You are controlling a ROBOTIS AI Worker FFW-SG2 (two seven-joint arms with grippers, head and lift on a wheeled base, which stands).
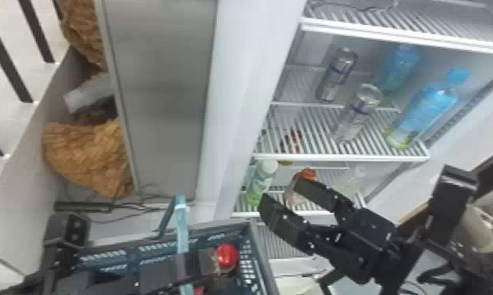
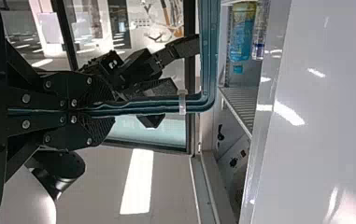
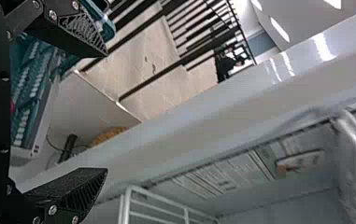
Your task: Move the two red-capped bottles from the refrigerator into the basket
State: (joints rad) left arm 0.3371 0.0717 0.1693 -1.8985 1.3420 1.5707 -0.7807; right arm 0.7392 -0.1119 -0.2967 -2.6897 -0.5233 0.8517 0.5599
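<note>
Two roles, apparently: the left claw [image 2: 108, 106] clamps the basket's [image 1: 261, 251] handle [image 2: 143, 106] (likely steadying it) — the right claw [image 1: 283, 195] gapes empty, free for grasping.

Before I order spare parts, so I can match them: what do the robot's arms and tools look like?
The left arm and right arm are black and angular. The left tool and right tool are black too, each with two fingers ribbed on the inside, and round silver screws near the finger bases.
</note>
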